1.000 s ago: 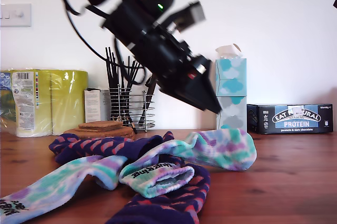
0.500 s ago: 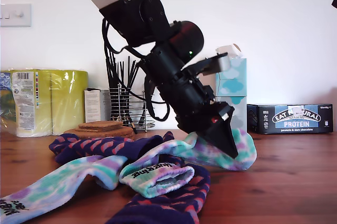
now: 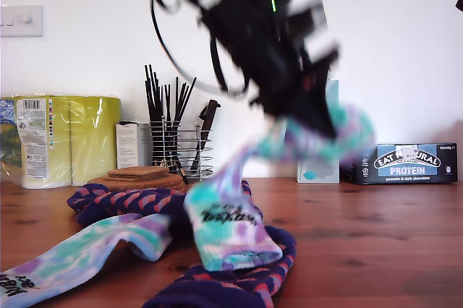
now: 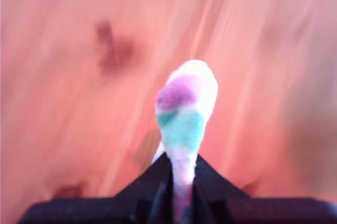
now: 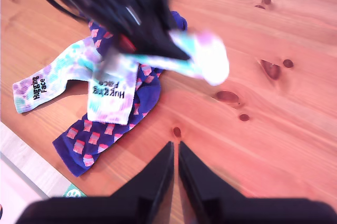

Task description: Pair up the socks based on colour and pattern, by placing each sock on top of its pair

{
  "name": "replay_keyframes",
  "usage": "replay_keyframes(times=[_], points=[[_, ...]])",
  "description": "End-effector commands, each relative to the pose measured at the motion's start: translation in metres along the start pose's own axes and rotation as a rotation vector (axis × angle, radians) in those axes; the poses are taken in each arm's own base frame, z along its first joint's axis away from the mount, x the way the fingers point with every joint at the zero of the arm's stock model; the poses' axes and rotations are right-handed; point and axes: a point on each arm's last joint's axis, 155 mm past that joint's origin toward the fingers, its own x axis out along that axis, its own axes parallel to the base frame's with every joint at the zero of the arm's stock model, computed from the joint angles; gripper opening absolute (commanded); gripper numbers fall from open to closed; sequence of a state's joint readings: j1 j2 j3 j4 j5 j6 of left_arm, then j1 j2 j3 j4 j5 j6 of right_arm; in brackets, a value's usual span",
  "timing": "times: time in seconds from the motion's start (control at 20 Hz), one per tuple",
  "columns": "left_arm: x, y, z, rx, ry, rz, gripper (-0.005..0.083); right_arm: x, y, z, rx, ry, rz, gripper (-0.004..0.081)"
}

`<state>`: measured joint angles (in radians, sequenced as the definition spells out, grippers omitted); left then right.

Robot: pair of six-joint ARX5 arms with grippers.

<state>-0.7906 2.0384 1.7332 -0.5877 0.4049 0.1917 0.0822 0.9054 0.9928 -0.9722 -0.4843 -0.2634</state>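
The first gripper (image 4: 176,195) has clamped the toe of one tie-dye sock (image 3: 239,221) and hoisted it off the table (image 3: 391,236); half a second ago it lay flat, so pairing is underway. The soft knit hangs limp below the gripper, cuff brushing a navy sock (image 3: 231,286). The second gripper (image 5: 175,153) hovers overhead, closed and empty.

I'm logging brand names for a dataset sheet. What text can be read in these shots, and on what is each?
"EAT NATURAL PROTEIN" stands on the dark box against the wall at the exterior view's right; the smaller line beneath is too small to read.
"Hugging Face" stands on the cuff of the lifted tie-dye sock.
"Hugging Face" stands on the cuff of the flat tie-dye sock.
The print and barcode on the yellow-green roll pack are too small to read.
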Motion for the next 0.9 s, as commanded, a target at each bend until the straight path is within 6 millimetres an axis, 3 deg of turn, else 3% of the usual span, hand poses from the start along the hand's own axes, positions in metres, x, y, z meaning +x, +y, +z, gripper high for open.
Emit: replay_keyframes(times=[0.0, 0.15, 0.3, 0.65, 0.85], points=[[-0.02, -0.025, 0.019, -0.033, -0.051, -0.092, -0.0024, -0.001, 0.002, 0.002, -0.014, -0.009, 0.003, -0.0013], [-0.037, -0.068, 0.033, -0.137, -0.083, -0.299, -0.0024, -0.001, 0.002, 0.002, -0.021, -0.011, 0.002, -0.0013], [-0.045, -0.102, 0.029, -0.223, -0.038, -0.455, -0.0024, -0.001, 0.001, 0.003, -0.034, -0.012, 0.002, -0.0013], [-0.034, -0.178, 0.028, -0.12, -0.011, -0.63, -0.0024, -0.001, -0.006, 0.001, -0.056, 0.0, -0.037, -0.0013], [-0.02, -0.194, 0.026, -0.09, -0.014, -0.703, -0.0024, -0.003, -0.016, 0.008, -0.076, -0.022, -0.092, -0.0013]])
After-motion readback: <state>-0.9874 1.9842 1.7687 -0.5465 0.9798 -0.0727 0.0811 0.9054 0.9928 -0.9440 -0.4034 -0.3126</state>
